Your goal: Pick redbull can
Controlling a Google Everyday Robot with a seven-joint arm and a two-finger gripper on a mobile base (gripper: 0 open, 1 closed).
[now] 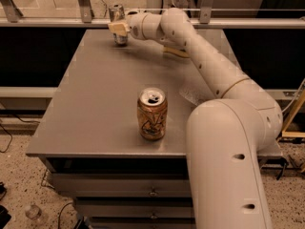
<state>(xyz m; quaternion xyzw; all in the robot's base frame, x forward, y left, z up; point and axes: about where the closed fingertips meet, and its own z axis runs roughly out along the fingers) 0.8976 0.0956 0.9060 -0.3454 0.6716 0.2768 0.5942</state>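
Observation:
The redbull can [116,12], slim and silver, stands upright at the far left back of the grey table [95,104]. My gripper [119,28] reaches across the table from the right and is closed around the can's middle, with a tan finger [118,27] pressed against its front. The can's top and base show above and below the finger. The base looks to rest on the table.
A wider orange-brown patterned can [152,113] stands open-topped near the table's front middle. My arm [209,66] spans the right side of the table. A railing with glass [57,20] runs behind the back edge. Drawers [152,192] sit below the front edge.

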